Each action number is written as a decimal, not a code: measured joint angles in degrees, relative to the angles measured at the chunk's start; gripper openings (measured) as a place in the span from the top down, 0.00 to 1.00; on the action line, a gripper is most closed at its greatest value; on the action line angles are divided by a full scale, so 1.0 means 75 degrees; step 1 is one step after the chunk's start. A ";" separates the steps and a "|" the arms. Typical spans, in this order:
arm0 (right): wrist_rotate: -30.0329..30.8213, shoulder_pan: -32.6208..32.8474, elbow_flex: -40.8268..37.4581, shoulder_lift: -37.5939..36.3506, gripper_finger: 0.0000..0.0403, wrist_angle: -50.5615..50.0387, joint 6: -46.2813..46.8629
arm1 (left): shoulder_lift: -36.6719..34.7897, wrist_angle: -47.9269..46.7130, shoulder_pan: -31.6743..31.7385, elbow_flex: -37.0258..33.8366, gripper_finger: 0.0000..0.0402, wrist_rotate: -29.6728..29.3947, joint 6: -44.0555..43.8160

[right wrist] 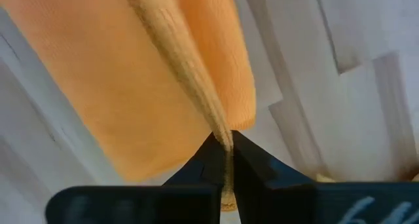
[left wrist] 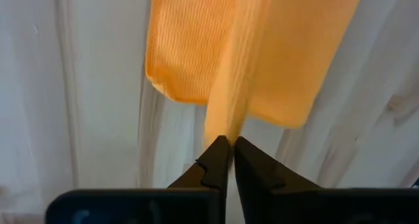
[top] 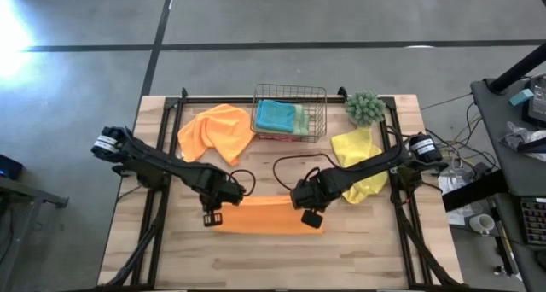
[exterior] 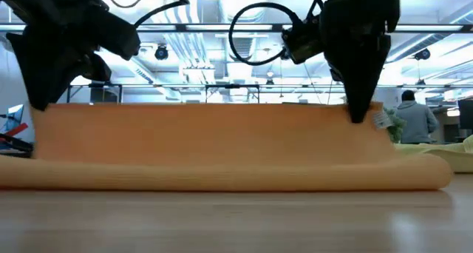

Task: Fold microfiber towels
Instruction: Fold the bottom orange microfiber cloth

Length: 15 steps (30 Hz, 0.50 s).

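I have both grippers, left (top: 213, 217) and right (top: 312, 217), jaws pinched on the orange towel (top: 256, 215) in front of the basket (top: 290, 113), lifting one edge to fold it over.

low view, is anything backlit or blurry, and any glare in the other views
Low view: both arms read as dark silhouettes against bright ceiling lights, and the near tabletop is soft. High view: glare washes the floor at the upper left corner. Right wrist view: the orange towel and the boards look smeared.
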 joint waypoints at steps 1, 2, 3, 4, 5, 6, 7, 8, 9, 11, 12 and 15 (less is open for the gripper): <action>-0.0098 -0.0029 0.0000 0.0000 0.95 -0.0032 -0.0027 | 0.0003 -0.0025 0.0000 -0.0006 0.96 0.0008 -0.0003; -0.0165 -0.0038 0.0000 0.0000 0.93 -0.0042 -0.0047 | 0.0003 -0.0024 0.0000 -0.0003 0.94 0.0012 0.0002; -0.0172 -0.0040 0.0000 0.0000 0.91 0.0009 -0.0065 | 0.0006 -0.0002 0.0000 0.0005 0.92 0.0014 0.0003; -0.0167 -0.0040 0.0000 0.0000 0.89 0.0037 -0.0073 | 0.0008 0.0005 0.0003 0.0003 0.89 0.0014 0.0003; -0.0157 -0.0040 0.0000 0.0000 0.86 0.0029 -0.0084 | 0.0011 -0.0008 0.0003 0.0003 0.87 0.0014 -0.0006; -0.0122 -0.0040 0.0000 0.0000 0.83 0.0032 -0.0087 | 0.0013 -0.0011 0.0003 0.0003 0.84 0.0014 -0.0011; -0.0092 -0.0040 0.0000 -0.0001 0.80 0.0043 -0.0109 | 0.0013 -0.0014 0.0003 0.0003 0.81 0.0014 -0.0007; -0.0053 -0.0040 0.0000 -0.0020 0.78 0.0050 -0.0175 | 0.0006 -0.0028 0.0006 0.0003 0.79 0.0006 -0.0004; -0.0017 -0.0040 0.0000 -0.0053 0.75 0.0050 -0.0207 | -0.0009 -0.0054 0.0016 0.0003 0.76 -0.0015 -0.0019; 0.0029 -0.0040 0.0056 -0.0166 0.71 -0.0009 -0.0272 | -0.0069 -0.0187 0.0038 0.0033 0.72 -0.0018 -0.0054; 0.0034 -0.0040 0.0105 -0.0246 0.69 -0.0029 -0.0286 | -0.0089 -0.0336 0.0038 0.0102 0.70 -0.0018 -0.0053; 0.0227 -0.0039 0.0219 -0.0556 0.65 -0.0092 -0.0301 | -0.0120 -0.0625 0.0038 0.0373 0.69 -0.0021 -0.0061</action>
